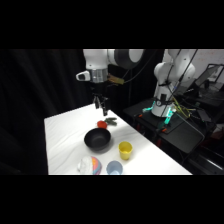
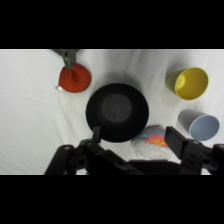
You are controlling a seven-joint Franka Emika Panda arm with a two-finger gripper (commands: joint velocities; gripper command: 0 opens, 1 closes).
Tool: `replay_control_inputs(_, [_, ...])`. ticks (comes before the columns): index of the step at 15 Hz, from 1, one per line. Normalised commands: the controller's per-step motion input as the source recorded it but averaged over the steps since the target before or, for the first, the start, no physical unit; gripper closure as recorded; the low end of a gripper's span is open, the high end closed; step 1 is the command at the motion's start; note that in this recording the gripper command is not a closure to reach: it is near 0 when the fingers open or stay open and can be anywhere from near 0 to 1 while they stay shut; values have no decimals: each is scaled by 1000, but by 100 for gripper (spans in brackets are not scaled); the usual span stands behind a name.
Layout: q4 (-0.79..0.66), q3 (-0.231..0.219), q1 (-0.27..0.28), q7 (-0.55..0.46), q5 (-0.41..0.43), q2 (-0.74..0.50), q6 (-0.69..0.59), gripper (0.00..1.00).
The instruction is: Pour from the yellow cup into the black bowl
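- Side view, closest to camera: striped soft toy and pale blue cup (image 1: 113, 167) at the counter (image 1: 65, 140) edge.
- Then the yellow cup (image 1: 125, 149), upright just beside the black bowl (image 1: 97, 139).
- Farthest back, the gripper (image 1: 101, 106) hangs over the counter holding nothing, fingers (image 2: 175, 140) spread.

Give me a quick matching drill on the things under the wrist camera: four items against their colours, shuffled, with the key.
Items:
1. cup at the wrist view's right edge, upper
2. cup just below it
3. wide bowl in the middle
4. round toy vegetable at upper left

Colours:
A. glossy black
B. red-orange
C. bright yellow
D. pale blue

Pairs: 1-C, 2-D, 3-A, 4-B
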Motion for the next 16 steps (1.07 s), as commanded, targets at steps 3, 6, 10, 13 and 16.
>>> replay_control_inputs(3, [29,65,44,77,-8,-5,-59,0])
replay_control_inputs(6, [59,189,186,223,48,-52,-122,0])
replay_control_inputs(10, [91,193,208,231,73,-41,-123,0])
replay_control_inputs(13, [86,131,125,11,278,-2,-46,0])
replay_control_inputs(16, [-63,55,66,255,228,27,121,0])
